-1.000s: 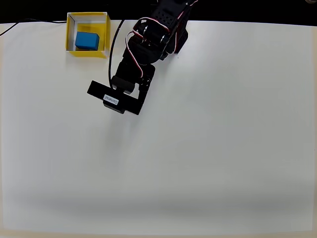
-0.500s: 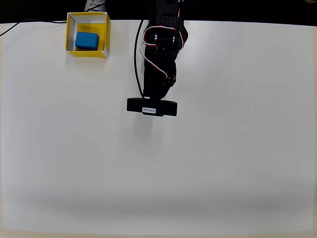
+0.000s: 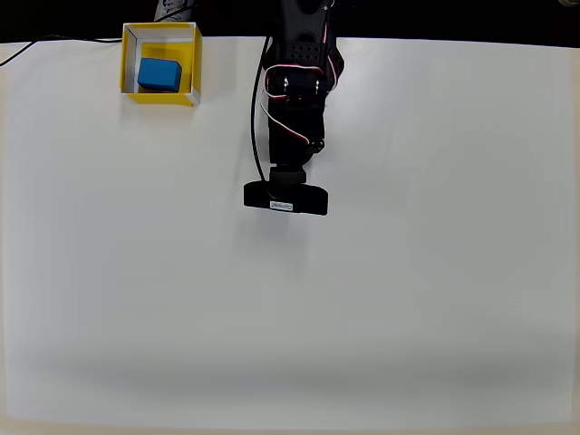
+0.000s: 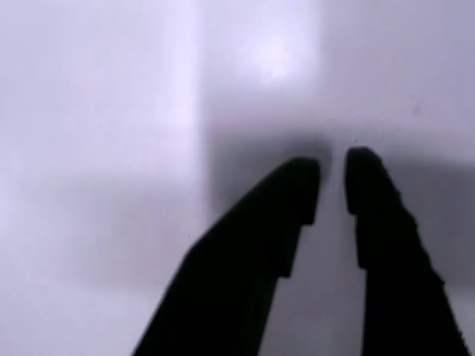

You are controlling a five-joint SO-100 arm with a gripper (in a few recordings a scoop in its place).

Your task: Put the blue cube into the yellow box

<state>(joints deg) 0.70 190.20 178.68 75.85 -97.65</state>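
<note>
- Already, as we read it, the task looks done: in the overhead view the blue cube (image 3: 159, 74) lies inside the yellow box (image 3: 127, 63), near the 11 o'clock corner of the white tabletop (image 3: 408, 299).
- We see nothing left to carry or drop. At most, we judge, the arm (image 3: 294, 100) has only to settle somewhere out of the way.
- The cube sits flat on the box's yellow floor, toward the 9 o'clock side of the inside. Whether it touches the wall there we cannot tell. A strip of yellow floor shows at its 12 o'clock side and another at its 3 o'clock side.
- The cube looks like a solid, matte, bright-blue block, slightly oblong, with its long side running 9 to 3 o'clock. It takes up roughly half the box's width and no part of it overhangs a rim.
- The box is square and open-topped, with thin whitish rims and yellow outer walls, and it stands upright and square to the tabletop's far edge.
- The arm reaches from 12 o'clock toward the middle of the tabletop, well apart from the box, which lies at about its 10 o'clock.
- In the wrist view the claw (image 4: 332, 174) holds nothing: its two dark fingers stand with a narrow gap between the tips, above bare pale surface.
</note>
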